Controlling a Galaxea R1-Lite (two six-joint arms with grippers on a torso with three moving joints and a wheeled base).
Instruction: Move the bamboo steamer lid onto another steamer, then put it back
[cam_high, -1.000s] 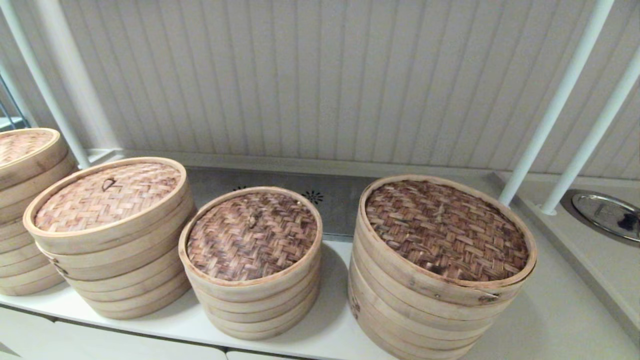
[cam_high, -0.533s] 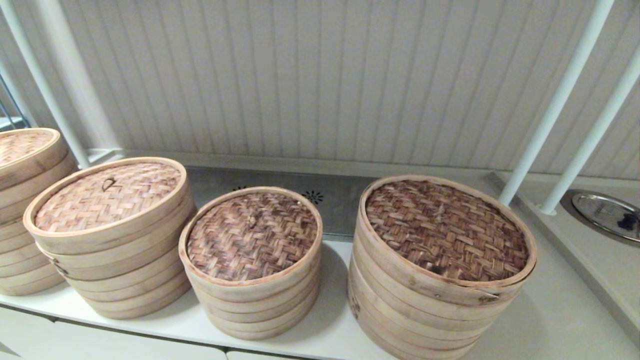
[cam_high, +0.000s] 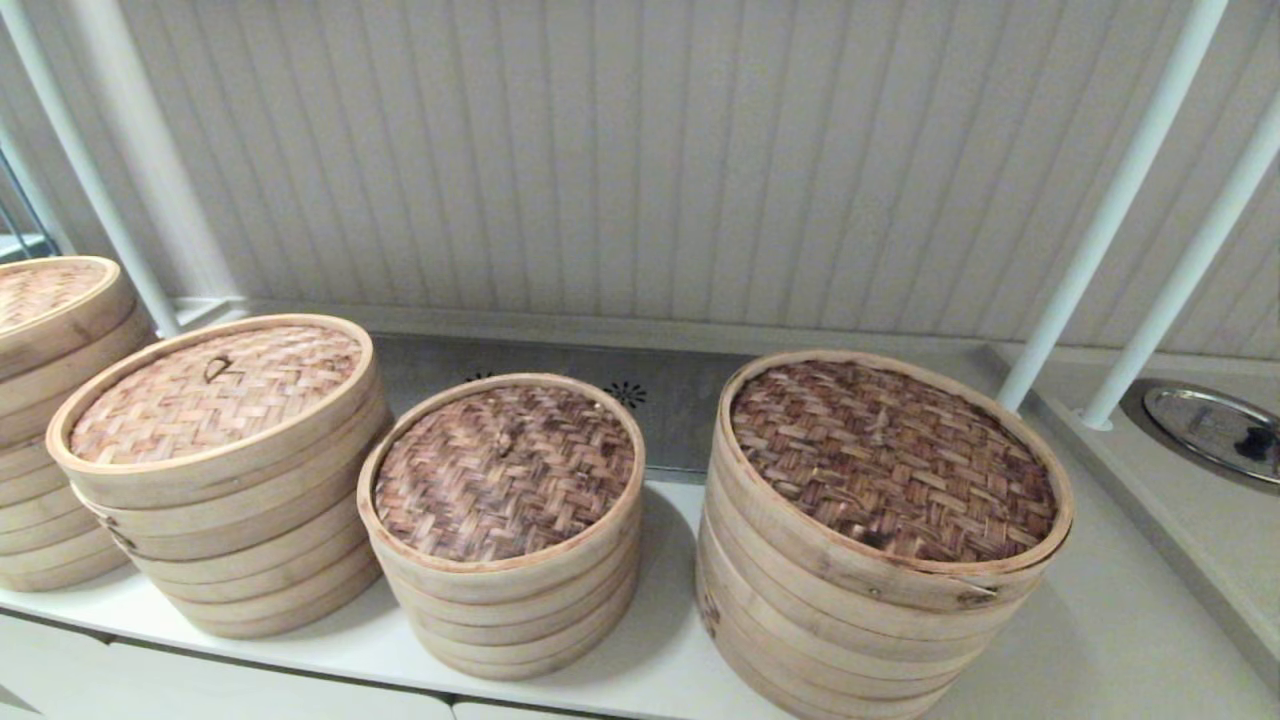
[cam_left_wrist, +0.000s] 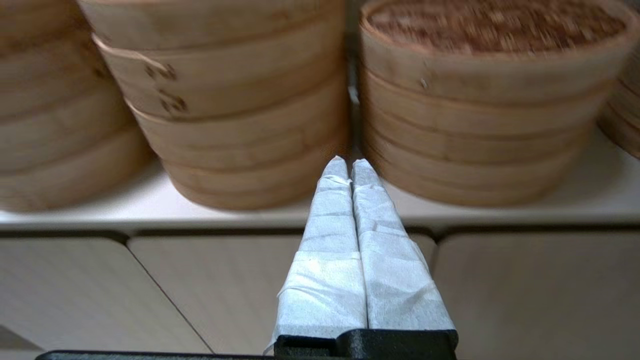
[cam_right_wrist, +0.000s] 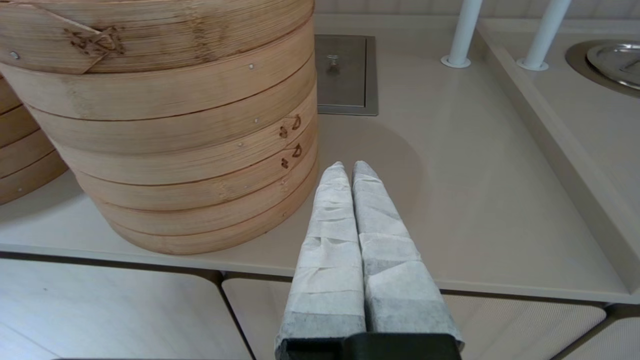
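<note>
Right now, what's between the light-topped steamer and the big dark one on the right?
The smallest steamer, with its reddish-brown woven top, stands between the light-lidded steamer and the widest steamer in the head view. Both grippers, left and right, are shut.

Lid (cam_high: 215, 392) is light tan herringbone weave with a pale rim; small steamer (cam_high: 503, 470) top's dark reddish-brown weave. White-wrapped fingers (cam_left_wrist: 327, 220) on both grippers, pale counter (cam_high: 640, 660).
</note>
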